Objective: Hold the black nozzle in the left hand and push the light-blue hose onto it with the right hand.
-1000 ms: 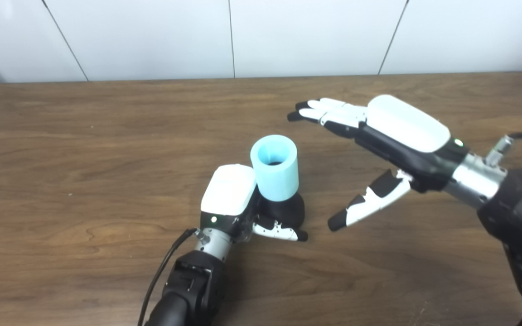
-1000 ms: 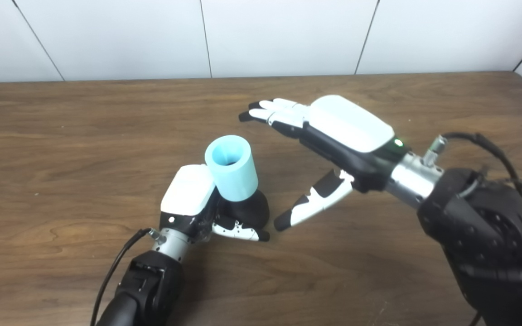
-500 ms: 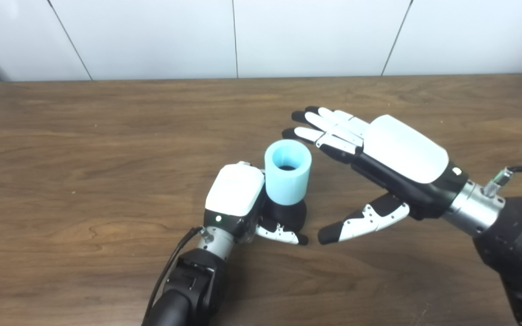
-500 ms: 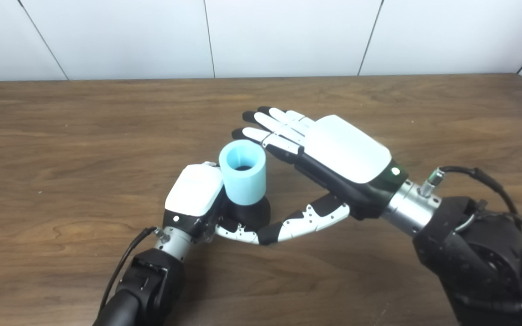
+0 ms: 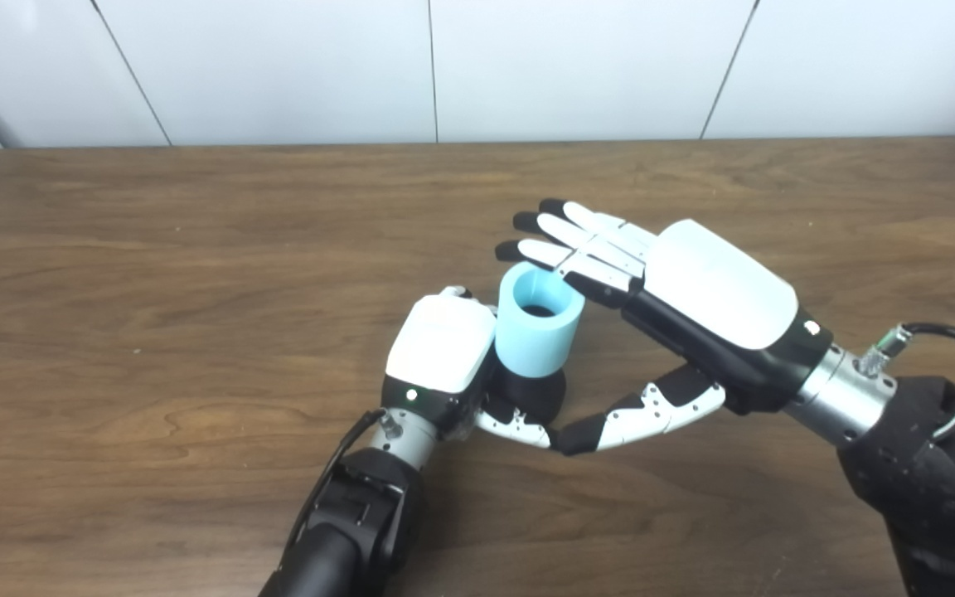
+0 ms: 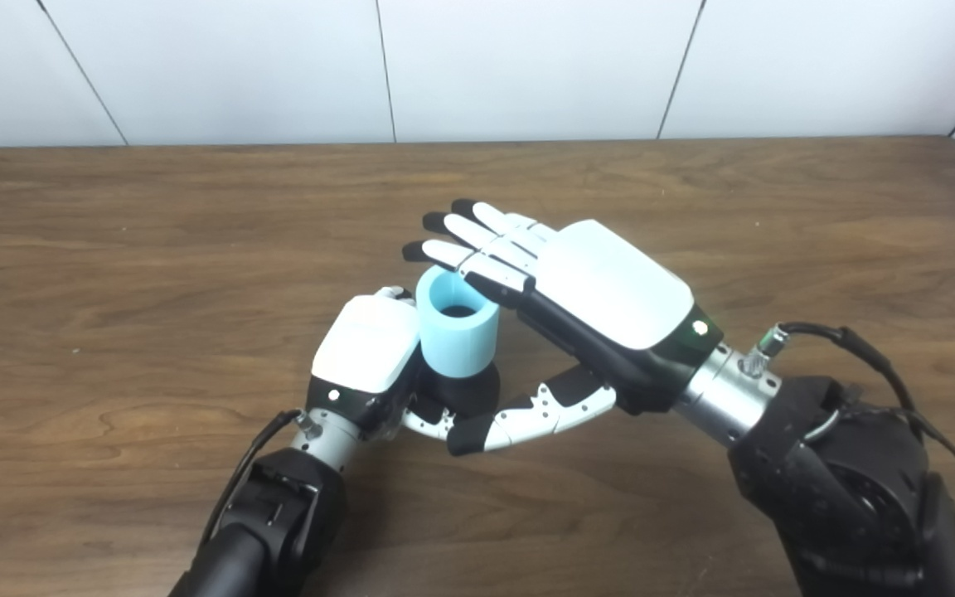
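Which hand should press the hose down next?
Right hand: open, fingers over the light-blue hose top. Left hand is shut on the black nozzle.

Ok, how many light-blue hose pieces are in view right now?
1. The light-blue hose stands upright on the black nozzle, which the left hand grips; the open right hand reaches over its rim. No others visible.

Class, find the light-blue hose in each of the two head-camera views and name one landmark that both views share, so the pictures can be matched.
Left eye view: the light-blue hose stands right of the picture's centre, open end up, on the black nozzle.
Right eye view: the hose sits just left of centre.
Shared landmark: the left robot hand, its white back directly beside the hose on its left in both views.
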Robot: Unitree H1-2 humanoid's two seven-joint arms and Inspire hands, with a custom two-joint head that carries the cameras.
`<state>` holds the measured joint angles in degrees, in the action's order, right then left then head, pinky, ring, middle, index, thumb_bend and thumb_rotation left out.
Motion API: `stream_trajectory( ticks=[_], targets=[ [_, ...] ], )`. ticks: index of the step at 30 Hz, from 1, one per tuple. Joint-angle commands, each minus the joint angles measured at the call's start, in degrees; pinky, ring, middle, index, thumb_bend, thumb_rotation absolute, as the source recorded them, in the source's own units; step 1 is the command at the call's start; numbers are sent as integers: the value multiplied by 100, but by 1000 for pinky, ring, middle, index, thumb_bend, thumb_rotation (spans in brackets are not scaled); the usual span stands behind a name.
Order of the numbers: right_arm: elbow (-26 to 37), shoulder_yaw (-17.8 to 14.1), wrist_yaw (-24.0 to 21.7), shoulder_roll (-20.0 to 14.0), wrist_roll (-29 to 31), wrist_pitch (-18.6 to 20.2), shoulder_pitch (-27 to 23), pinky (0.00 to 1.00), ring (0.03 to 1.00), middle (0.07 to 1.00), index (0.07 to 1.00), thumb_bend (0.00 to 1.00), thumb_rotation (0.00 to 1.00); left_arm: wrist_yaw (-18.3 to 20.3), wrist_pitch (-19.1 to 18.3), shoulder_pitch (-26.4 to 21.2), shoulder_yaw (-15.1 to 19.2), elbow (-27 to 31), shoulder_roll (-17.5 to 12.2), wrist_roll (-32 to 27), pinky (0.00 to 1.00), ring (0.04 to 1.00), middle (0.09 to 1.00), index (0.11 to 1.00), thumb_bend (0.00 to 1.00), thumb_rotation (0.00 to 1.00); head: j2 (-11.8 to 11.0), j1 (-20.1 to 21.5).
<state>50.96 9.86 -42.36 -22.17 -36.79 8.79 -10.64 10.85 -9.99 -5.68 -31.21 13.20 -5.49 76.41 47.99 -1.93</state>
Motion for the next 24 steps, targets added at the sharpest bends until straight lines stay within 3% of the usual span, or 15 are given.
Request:
stream_trajectory(
  ticks=[1,13,24],
  targets=[
    [84,-24,65,-27,-37,-113,-41,942,1000,988,942,614,968,209,21,-18,-47,-129,-40,128,803,622,530,459,520,0,9,-8],
    [-96,10,217,-37,-217,-526,520,945,1000,980,926,604,903,280,39,-8,-37,-83,-71,90,787,612,529,463,520,0,32,-6],
    [-227,-133,438,-100,-226,-851,967,885,986,960,893,602,870,249,35,22,-11,-59,-64,41,764,592,523,467,521,0,55,10]
  ],
)
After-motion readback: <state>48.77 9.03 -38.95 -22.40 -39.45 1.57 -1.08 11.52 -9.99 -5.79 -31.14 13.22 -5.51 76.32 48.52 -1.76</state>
